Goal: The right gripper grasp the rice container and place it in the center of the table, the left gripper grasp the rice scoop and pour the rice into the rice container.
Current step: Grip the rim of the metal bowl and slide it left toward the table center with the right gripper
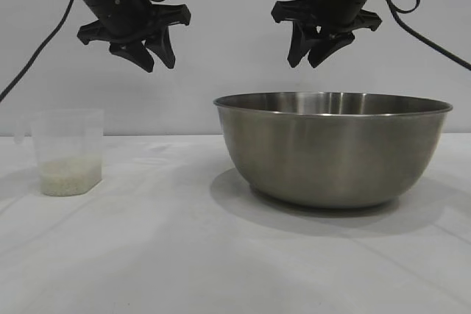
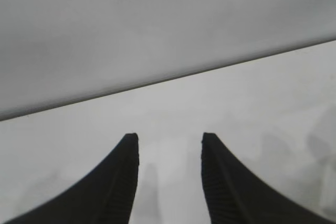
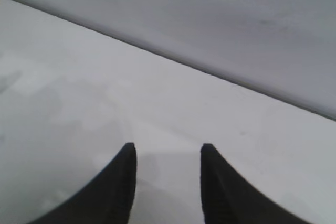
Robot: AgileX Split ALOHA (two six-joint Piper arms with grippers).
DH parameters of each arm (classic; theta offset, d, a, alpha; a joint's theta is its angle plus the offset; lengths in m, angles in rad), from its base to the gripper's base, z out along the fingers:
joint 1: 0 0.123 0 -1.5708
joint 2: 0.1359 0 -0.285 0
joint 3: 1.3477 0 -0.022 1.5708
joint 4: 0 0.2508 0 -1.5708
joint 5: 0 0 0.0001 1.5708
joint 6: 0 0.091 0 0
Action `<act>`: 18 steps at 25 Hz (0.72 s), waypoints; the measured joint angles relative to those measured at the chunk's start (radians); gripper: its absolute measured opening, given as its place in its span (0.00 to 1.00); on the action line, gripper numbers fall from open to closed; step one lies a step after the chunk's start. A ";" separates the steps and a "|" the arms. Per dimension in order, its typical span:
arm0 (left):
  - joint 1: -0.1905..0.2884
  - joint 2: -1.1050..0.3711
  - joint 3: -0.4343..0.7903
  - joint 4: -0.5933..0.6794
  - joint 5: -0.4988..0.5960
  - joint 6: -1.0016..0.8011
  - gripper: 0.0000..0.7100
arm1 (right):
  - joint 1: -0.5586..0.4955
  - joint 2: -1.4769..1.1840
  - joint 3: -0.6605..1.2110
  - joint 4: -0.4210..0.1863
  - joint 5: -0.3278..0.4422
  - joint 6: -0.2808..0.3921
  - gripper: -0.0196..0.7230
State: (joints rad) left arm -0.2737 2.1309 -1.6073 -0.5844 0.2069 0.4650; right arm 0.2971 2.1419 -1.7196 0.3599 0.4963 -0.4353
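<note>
On your table point(image 1: 184, 255): one rice container point(image 1: 333, 151), right of centre, under your right gripper point(image 1: 313, 53) (jaws partly apart, empty); one rice scoop point(image 1: 68, 152) with rice point(image 1: 70, 178) in its bottom, far left, upright, below your left gripper point(image 1: 151, 53), likewise parted and empty.

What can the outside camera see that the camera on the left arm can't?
Only the outside view shows the steel bowl, the plastic scoop with rice in its bottom, and both arms hanging above them, the right claw over the bowl. Only the left wrist view shows the left claw close up from behind, its two fingers apart with nothing between them. Both show that claw, the white table and the grey wall behind it.
</note>
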 joint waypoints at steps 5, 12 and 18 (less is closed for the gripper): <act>0.000 0.000 0.000 0.000 0.001 0.000 0.33 | 0.000 0.000 0.000 0.006 0.002 0.000 0.40; 0.000 0.000 0.000 0.004 0.023 0.001 0.33 | -0.017 -0.023 0.000 0.033 0.119 0.000 0.40; 0.000 0.000 0.000 0.005 0.025 0.004 0.33 | -0.119 -0.121 -0.002 0.046 0.388 0.000 0.40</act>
State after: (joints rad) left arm -0.2737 2.1309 -1.6073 -0.5790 0.2320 0.4689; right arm 0.1785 2.0210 -1.7217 0.4056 0.8848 -0.4353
